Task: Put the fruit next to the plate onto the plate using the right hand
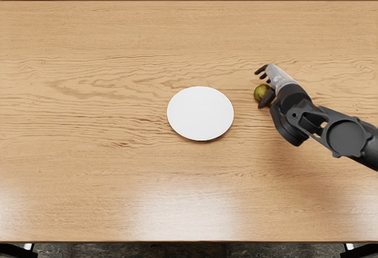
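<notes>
Fruit (260, 92): small, round, olive-green; kind not clear. Sits on tabletop (88, 152), right of plate (200, 113), near but not touching.
Plate: white, round, nothing on it.
Right hand (275, 87): partly open, cupped round fruit from right. One finger (260, 69) hooks above w/ visible gap; lower digit approx. against fruit. No firm hold seen.
Left arm: not in view.
Handling (est.): light, firm, smooth skin; likely rolls if nudged.
Grip pt (rec.): opposite sides at widest part, moderate squeeze.
Task status: fruit not yet lifted.
</notes>
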Robot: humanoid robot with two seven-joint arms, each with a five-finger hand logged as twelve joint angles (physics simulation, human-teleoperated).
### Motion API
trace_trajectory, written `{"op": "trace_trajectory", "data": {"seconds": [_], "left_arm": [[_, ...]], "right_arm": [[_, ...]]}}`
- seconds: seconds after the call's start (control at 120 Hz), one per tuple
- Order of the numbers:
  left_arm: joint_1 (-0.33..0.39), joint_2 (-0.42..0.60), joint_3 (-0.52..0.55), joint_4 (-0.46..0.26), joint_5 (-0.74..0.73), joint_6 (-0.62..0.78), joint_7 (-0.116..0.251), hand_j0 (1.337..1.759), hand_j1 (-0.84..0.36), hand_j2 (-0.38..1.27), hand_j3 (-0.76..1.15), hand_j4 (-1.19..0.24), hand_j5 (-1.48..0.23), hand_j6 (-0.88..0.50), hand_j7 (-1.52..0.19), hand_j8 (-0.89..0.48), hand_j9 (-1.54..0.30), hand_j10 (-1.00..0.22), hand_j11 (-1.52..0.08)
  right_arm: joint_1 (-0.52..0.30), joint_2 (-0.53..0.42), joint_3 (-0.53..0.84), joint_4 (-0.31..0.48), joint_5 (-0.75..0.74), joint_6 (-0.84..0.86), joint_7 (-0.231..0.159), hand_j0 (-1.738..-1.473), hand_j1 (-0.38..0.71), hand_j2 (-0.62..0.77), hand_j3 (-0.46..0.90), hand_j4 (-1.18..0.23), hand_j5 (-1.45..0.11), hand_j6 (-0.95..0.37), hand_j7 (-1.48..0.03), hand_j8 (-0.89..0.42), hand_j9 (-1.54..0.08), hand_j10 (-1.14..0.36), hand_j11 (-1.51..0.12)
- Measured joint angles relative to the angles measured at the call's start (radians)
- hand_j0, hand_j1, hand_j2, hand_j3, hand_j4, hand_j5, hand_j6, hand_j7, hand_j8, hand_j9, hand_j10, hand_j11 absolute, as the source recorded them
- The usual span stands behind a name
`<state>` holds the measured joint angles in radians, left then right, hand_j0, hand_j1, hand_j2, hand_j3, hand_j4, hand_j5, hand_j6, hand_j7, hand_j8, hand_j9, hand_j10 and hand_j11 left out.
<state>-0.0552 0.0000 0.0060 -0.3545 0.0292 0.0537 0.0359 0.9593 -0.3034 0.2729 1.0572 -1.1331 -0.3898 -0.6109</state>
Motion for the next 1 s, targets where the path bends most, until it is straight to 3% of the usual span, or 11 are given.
{"op": "trace_trajectory", "data": {"seconds": [0.45,0.683,0.858,0.925,0.933,0.942,1.0], "left_arm": [[0.002,0.0,0.0,0.0,0.0,0.0,0.0,1.658,0.33,0.0,0.0,-0.02,-0.02,-0.02,-0.02,-0.02,-0.02,-0.02,-0.02],[0.002,0.0,0.0,0.0,0.0,0.0,0.0,1.658,0.33,0.0,0.0,-0.02,-0.02,-0.02,-0.02,-0.02,-0.02,-0.02,-0.02],[0.002,0.0,0.0,0.0,0.0,0.0,0.0,1.658,0.33,0.0,0.0,-0.02,-0.02,-0.02,-0.02,-0.02,-0.02,-0.02,-0.02],[0.002,0.0,0.0,0.0,0.0,0.0,0.0,1.658,0.33,0.0,0.0,-0.02,-0.02,-0.02,-0.02,-0.02,-0.02,-0.02,-0.02],[0.002,0.0,0.0,0.0,0.0,0.0,0.0,1.658,0.33,0.0,0.0,-0.02,-0.02,-0.02,-0.02,-0.02,-0.02,-0.02,-0.02],[0.002,0.0,0.0,0.0,0.0,0.0,0.0,1.658,0.33,0.0,0.0,-0.02,-0.02,-0.02,-0.02,-0.02,-0.02,-0.02,-0.02],[0.002,0.0,0.0,0.0,0.0,0.0,0.0,1.658,0.33,0.0,0.0,-0.02,-0.02,-0.02,-0.02,-0.02,-0.02,-0.02,-0.02]], "right_arm": [[-0.016,0.0,0.0,-0.005,0.035,-0.023,0.0,-1.658,0.16,-0.08,0.0,-0.42,-0.55,-0.42,-0.55,-0.42,-0.55,-0.43,-0.53],[-0.018,0.001,0.001,-0.005,0.032,-0.014,-0.001,-1.663,0.19,-0.14,0.13,-0.51,-0.62,-0.47,-0.64,-0.47,-0.62,-0.29,-0.74],[-0.014,0.001,0.002,-0.005,0.058,-0.003,-0.003,-1.682,0.22,-0.18,0.19,-0.63,-0.67,-0.38,-0.74,-0.3,-0.84,-0.13,-0.94],[-0.012,0.001,0.002,-0.005,0.063,-0.001,-0.004,-1.685,0.22,-0.17,0.14,-0.65,-0.68,-0.37,-0.77,-0.29,-0.85,-0.12,-0.95],[-0.011,0.001,0.002,-0.005,0.064,-0.001,-0.004,-1.663,0.22,-0.14,0.03,-0.65,-0.68,-0.36,-0.77,-0.29,-0.85,-0.12,-0.95],[-0.011,0.001,0.002,-0.005,0.066,-0.001,-0.004,-1.659,0.22,-0.13,0.0,-0.66,-0.69,-0.36,-0.77,-0.28,-0.86,-0.12,-0.95],[-0.008,0.0,0.005,-0.005,0.075,0.0,-0.004,-1.662,0.23,-0.04,-0.08,-0.66,-0.72,-0.37,-0.79,-0.34,-0.82,-0.16,-0.9]]}}
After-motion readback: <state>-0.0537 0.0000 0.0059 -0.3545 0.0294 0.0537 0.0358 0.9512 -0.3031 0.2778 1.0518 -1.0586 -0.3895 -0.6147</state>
